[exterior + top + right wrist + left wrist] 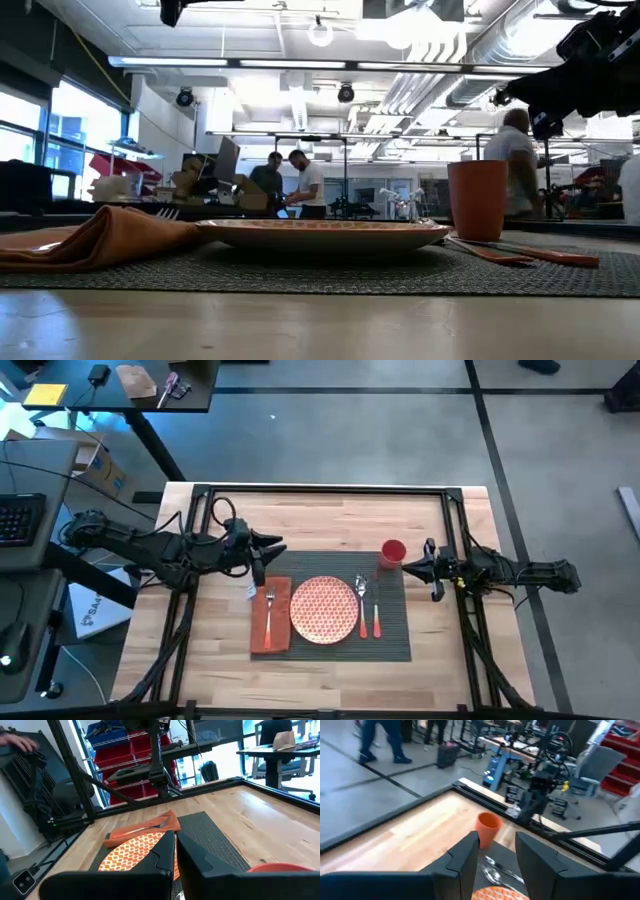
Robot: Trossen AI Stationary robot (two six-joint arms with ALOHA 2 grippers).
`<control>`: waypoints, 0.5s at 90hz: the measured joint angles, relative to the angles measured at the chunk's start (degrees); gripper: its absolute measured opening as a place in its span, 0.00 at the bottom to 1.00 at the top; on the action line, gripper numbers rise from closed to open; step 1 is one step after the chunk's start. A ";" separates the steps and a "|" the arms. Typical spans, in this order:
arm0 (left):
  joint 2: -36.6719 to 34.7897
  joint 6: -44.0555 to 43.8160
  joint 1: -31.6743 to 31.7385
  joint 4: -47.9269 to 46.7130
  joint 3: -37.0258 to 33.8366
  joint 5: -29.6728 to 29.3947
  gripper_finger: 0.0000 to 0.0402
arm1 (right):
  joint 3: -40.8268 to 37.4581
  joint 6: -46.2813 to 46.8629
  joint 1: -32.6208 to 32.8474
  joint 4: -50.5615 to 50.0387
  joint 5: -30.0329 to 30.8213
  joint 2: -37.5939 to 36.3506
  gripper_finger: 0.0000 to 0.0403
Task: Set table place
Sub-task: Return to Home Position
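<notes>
**High view: both arms held level over a laid place**

From above, the left arm reaches in from the left, and the left gripper [268, 555] hovers over the desk [320, 515] by the far left corner of the placemat [395, 642]. On the mat lie the orange napkin [270, 632] with a fork [270, 603] on it, then the plate [323, 610], then two pieces of orange-handled cutlery [369, 615]. The red cup [392, 553] stands at the far right corner. The right gripper [412, 568] hangs just beside the cup.

Only the left wrist view shows that arm's fingers [465, 862] spread apart, with the cup seen between them farther off. The right wrist view shows its fingers [165, 852] pressed almost together. The low view adds people [310, 185] in the room behind.
</notes>
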 joint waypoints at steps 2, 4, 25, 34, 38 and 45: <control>-0.36 -0.12 0.00 -0.25 0.00 -0.37 0.29 | 0.00 -0.02 0.00 0.00 0.01 0.00 0.00; -0.66 0.00 0.00 -0.52 0.00 -0.96 0.29 | 0.00 -0.02 0.00 0.00 0.01 0.00 0.00; -7.31 5.45 2.21 -0.16 -4.01 1.68 0.29 | 0.00 -0.02 0.00 -0.01 -0.01 0.00 0.00; -12.37 9.85 5.08 6.59 -9.66 6.85 0.29 | 0.00 -0.02 0.00 0.00 0.00 -0.02 0.00; -14.60 12.45 6.74 10.84 -12.65 9.24 0.29 | 0.00 -0.02 0.00 -0.01 0.00 0.00 0.00; -18.21 18.91 9.80 18.82 -18.02 13.20 0.29 | 0.00 0.00 0.01 -0.01 -0.01 0.00 0.00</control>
